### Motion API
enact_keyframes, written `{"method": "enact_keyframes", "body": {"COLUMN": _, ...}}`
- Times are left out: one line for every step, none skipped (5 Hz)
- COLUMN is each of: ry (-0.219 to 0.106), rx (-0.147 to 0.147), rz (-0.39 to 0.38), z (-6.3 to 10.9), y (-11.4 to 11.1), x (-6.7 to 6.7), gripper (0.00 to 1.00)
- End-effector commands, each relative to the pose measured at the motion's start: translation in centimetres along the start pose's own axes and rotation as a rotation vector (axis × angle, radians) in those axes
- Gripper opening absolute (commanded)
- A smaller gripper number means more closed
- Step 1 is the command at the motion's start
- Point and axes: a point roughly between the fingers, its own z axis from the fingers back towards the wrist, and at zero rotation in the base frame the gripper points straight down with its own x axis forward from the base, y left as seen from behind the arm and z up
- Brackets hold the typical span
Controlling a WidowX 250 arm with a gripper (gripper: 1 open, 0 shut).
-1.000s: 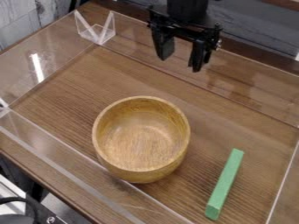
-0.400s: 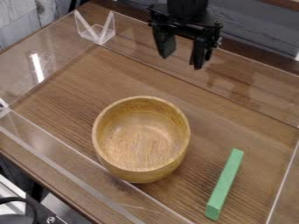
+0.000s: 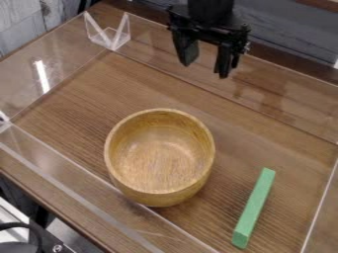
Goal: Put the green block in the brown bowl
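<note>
"What am I looking at from your end?"

"I have the gripper (image 3: 208, 57) up at the far side of the table (image 3: 79, 117), its fingers spread apart with nothing between them. The green block (image 3: 254, 209) lies flat near the right edge of the view, and the brown bowl (image 3: 158, 157) sits beside it, to the left, a little apart."

"So the step in hand is the pick?"

"I judge so: reach the block first. I want to travel high, swinging toward the right of the view, so that I don't clip the bowl's rim on the way."

"How would you take hold?"

"Across the narrow width, near the middle of its length. The bar slants slightly in my view, so I'd turn the wrist to match that slant before lowering. If I come down askew, a fingertip could land on top or spin the bar away."

"And the height?"

"It looks thin, so I'd go low and slow, fingers straddling it, just shy of pressing the tabletop. Then I'd close gently, lift straight up, and check that it hangs level before I head for the bowl. A grip near one end would let it droop and catch the rim."
</note>
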Motion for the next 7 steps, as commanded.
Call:
{"method": "enact_keyframes", "body": {"ry": -0.044, "rx": 0.002, "rz": 0.003, "z": 1.0, "y": 0.4, "x": 0.5, "gripper": 1.00}}
{"method": "enact_keyframes", "body": {"ry": -0.045, "rx": -0.001, "rz": 0.003, "z": 0.9, "y": 0.5, "x": 0.5, "gripper": 1.00}}
{"method": "enact_keyframes", "body": {"ry": -0.046, "rx": -0.004, "rz": 0.003, "z": 0.7, "y": 0.5, "x": 0.6, "gripper": 1.00}}
{"method": "enact_keyframes", "body": {"ry": -0.047, "rx": -0.008, "rz": 0.003, "z": 0.6, "y": 0.5, "x": 0.6, "gripper": 1.00}}
{"method": "enact_keyframes", "body": {"ry": -0.048, "rx": -0.012, "rz": 0.003, "z": 0.5, "y": 0.5, "x": 0.7, "gripper": 1.00}}
{"method": "enact_keyframes", "body": {"ry": -0.039, "rx": -0.014, "rz": 0.006, "z": 0.4, "y": -0.8, "x": -0.2, "gripper": 1.00}}
{"method": "enact_keyframes", "body": {"ry": -0.032, "rx": -0.017, "rz": 0.007, "z": 0.3, "y": -2.4, "x": -1.2, "gripper": 1.00}}
